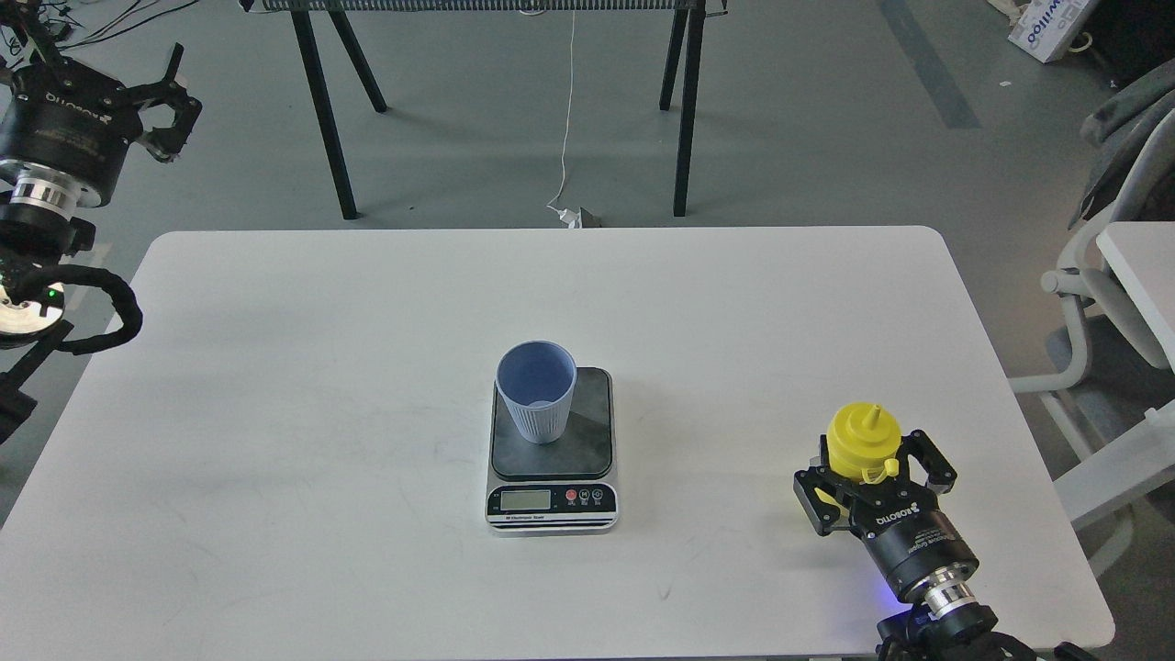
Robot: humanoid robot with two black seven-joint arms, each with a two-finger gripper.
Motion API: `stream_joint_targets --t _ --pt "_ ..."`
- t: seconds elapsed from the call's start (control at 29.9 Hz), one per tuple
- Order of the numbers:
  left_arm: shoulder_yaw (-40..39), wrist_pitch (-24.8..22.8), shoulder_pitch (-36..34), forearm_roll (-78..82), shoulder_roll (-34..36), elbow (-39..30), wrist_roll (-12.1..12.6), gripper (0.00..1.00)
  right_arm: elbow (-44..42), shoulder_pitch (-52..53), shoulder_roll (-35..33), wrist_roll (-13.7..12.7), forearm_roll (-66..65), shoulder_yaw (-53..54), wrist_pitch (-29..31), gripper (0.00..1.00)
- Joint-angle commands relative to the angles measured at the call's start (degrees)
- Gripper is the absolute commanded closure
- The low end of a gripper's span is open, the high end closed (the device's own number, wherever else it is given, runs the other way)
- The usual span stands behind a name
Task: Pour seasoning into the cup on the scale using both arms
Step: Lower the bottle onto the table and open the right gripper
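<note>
One cup (537,392), upright on the scale (552,450), far-left part of platform; inside shows nothing. One seasoning (863,443) bottle, upright near the table's (275,386) right near corner, lid on, tip cap off. Right gripper (874,482) fingers bracket it, appear pinching. Left gripper (170,106) spread, empty, beyond the far-left edge. Wide bare tabletop around the scale.

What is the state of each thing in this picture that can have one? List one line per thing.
Cup: upright on the scale's platform, looks empty.
Scale: flat on the table, display readout too small to read.
Seasoning bottle: upright, between the right gripper's fingers.
Right gripper: around the bottle.
Left gripper: open, empty, raised beyond the table's left edge.
</note>
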Motion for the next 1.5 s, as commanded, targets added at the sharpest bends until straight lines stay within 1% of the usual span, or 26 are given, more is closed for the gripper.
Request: stream_joint_targets --t 0.0,0.13,0.2,0.27,0.37,0.4,0.47,0.5,0.53,0.57,0.8,0.97,1.17,1.34,1.47 --pt "0.0 0.0 -0.1 0.0 0.0 -0.1 0.0 0.00 0.1 0.2 0.4 0.0 0.0 0.1 -0.1 0.56" --pt "0.0 -0.1 -0.1 0.0 0.0 -0.1 0.0 0.00 0.3 0.6 0.4 -0.1 0.0 0.1 -0.1 0.54" --pt "0.0 -0.1 -0.1 0.0 0.0 -0.1 0.0 0.00 0.3 0.7 0.3 -0.1 0.0 0.4 -0.1 0.50" --pt "0.0 0.0 -0.1 0.0 0.0 -0.1 0.0 0.00 0.0 0.7 0.3 -0.4 0.0 1.2 -0.1 0.38" --pt "0.0 0.0 0.0 0.0 0.0 -0.1 0.0 0.00 -0.1 0.9 0.3 -0.4 -0.1 1.4 -0.1 0.29" --pt "0.0 0.0 0.0 0.0 0.0 -0.1 0.0 0.00 -0.1 1.2 0.3 -0.4 -0.1 1.4 -0.1 0.25" --pt "0.0 0.0 -0.1 0.0 0.0 -0.1 0.0 0.00 -0.1 1.3 0.2 -0.4 -0.1 1.4 -0.1 0.20" --pt "0.0 0.0 -0.1 0.0 0.0 -0.1 0.0 0.00 -0.1 1.3 0.2 -0.4 -0.1 1.4 -0.1 0.15" --pt "0.0 0.0 -0.1 0.0 0.0 -0.1 0.0 0.00 0.1 1.2 0.1 -0.4 -0.1 1.4 -0.1 0.07" --pt "0.0 0.0 -0.1 0.0 0.0 -0.1 0.0 0.00 0.3 1.1 -0.1 -0.4 -0.1 1.4 -0.1 0.05" --pt "0.0 0.0 -0.2 0.0 0.3 -0.3 -0.1 0.00 3.3 -0.8 -2.3 -0.1 -0.1 1.6 -0.1 0.01" --pt "-0.1 -0.1 -0.1 0.0 0.6 -0.3 -0.1 0.00 7.0 -4.5 -5.8 0.0 -0.2 1.7 -0.1 0.01" --pt "-0.1 -0.2 -0.2 -0.1 0.7 -0.3 -0.1 0.00 7.1 -10.0 -9.4 0.0 -0.8 1.7 -0.1 0.01" --pt "-0.1 -0.1 -0.1 -0.1 0.8 -0.5 -0.2 0.00 7.5 -15.7 -15.1 0.2 -0.8 2.2 -0.1 0.01" --pt "-0.1 -0.3 -0.1 -0.1 1.0 -0.5 0.2 0.00 6.7 -17.5 -22.2 0.3 -0.8 4.1 -0.1 0.01"
